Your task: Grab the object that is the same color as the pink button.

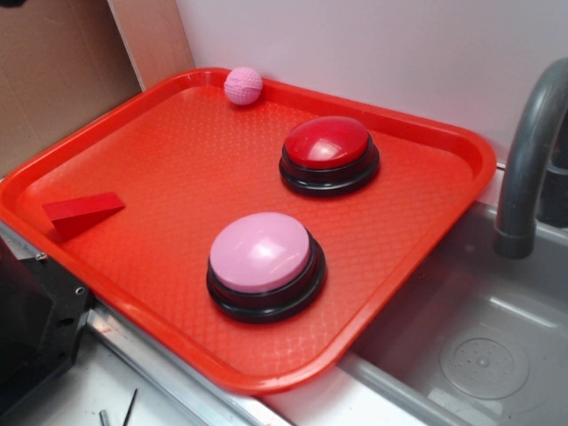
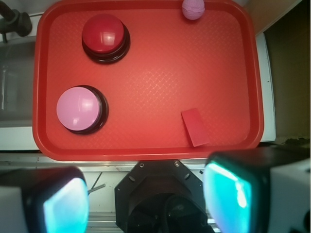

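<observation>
While the claw waits high above the near rim, these points matter:
Claw (image 2: 146,199): fingers apart, holding nothing.
Red tray (image 2: 146,145): hard plastic, fine woven texture.
Pink button (image 2: 79,108): smooth glossy dome on black base.
Pink ball (image 2: 193,8): small, dimpled, at the far rim.
Risk: I think the ball may roll away when touched; the rim leaves little room for one finger.

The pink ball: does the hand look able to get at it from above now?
Probably yes. The pink ball sits alone at the tray's far rim, nothing over it; the open hand is high above.
</observation>
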Motion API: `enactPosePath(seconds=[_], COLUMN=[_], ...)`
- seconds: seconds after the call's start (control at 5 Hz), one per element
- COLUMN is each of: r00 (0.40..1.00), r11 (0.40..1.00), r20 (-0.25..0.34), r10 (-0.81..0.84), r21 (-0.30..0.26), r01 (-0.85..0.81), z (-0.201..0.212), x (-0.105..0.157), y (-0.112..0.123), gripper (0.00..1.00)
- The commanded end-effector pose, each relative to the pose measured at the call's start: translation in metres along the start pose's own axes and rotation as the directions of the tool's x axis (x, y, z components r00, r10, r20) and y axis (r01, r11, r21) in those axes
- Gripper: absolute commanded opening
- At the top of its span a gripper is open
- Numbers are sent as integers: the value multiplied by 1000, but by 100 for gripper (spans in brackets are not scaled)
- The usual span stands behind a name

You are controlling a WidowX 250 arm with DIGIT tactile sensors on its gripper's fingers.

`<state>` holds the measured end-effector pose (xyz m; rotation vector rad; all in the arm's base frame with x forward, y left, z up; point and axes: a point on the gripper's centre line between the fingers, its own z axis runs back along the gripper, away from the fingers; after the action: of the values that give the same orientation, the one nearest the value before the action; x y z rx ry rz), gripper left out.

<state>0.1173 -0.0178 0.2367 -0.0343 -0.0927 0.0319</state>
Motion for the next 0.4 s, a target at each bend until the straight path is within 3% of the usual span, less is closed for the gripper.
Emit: enactPosePath(seconds=[0.0, 0.2], r00=[1000, 999], r11=[1000, 998], r20=[0, 39], r10=[0, 19], r21=[0, 56], r01=[0, -21], z=[0, -42], x=[0, 37], y=[0, 34], gripper=[100, 100])
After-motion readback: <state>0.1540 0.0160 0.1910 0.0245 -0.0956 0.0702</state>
